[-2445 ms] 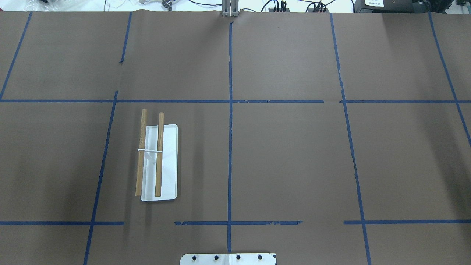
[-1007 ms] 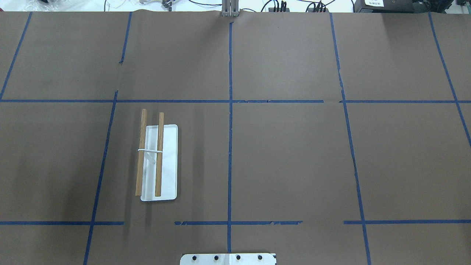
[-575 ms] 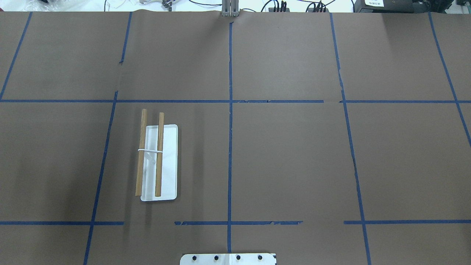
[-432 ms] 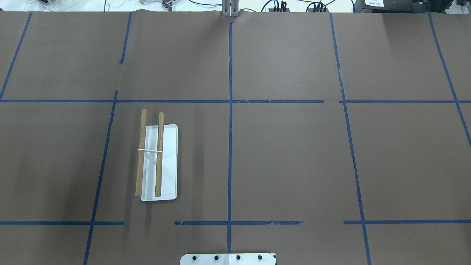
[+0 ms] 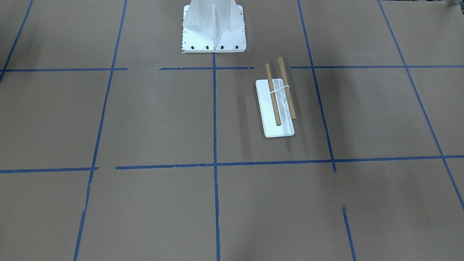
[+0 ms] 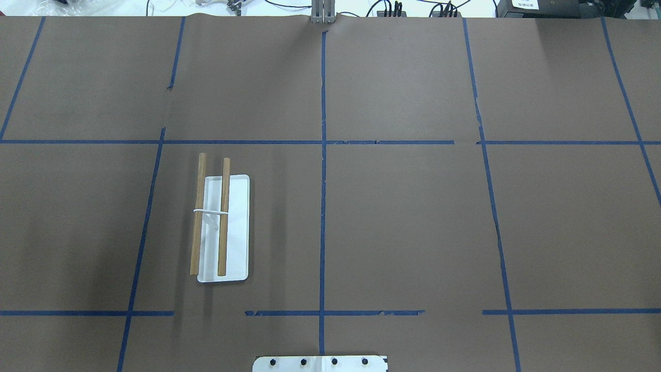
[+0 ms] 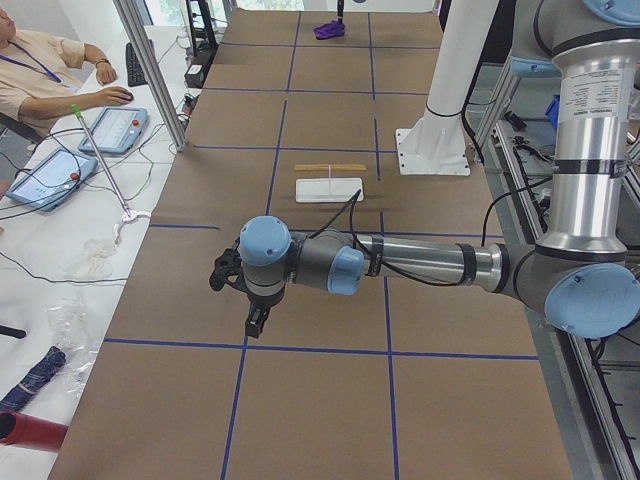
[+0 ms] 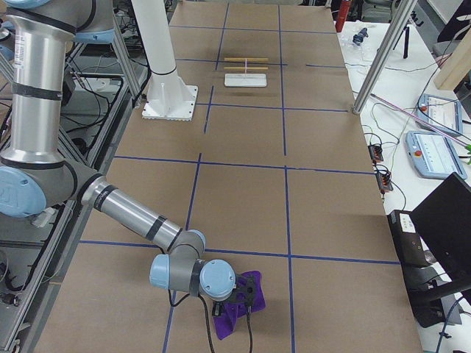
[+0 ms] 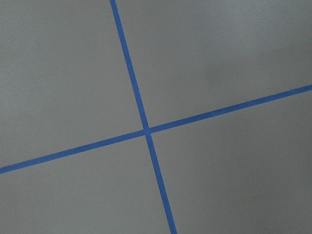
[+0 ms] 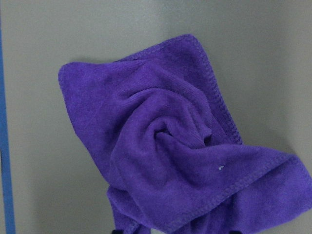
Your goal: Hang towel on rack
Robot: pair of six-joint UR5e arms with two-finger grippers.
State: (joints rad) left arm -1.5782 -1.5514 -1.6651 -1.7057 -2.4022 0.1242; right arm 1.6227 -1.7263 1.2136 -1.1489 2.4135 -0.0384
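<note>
The rack (image 6: 222, 227), with a white base and two tan rods, stands on the robot's left half of the table; it also shows in the front-facing view (image 5: 277, 107) and both side views (image 7: 329, 186) (image 8: 246, 74). The purple towel (image 10: 161, 141) lies crumpled at the table's far right end (image 8: 229, 323) (image 7: 329, 30). My right gripper (image 8: 240, 300) is right over the towel, just above it; it is open. My left gripper (image 7: 256, 322) hangs over bare table near a tape crossing, far from the rack; its state cannot be told.
The white robot pedestal (image 5: 213, 32) stands at the table's near edge (image 6: 320, 363). Blue tape lines (image 9: 146, 130) grid the brown table. Metal posts (image 7: 150, 70) (image 8: 379, 66), control tablets (image 7: 110, 125) and an operator (image 7: 40, 70) are along the far side.
</note>
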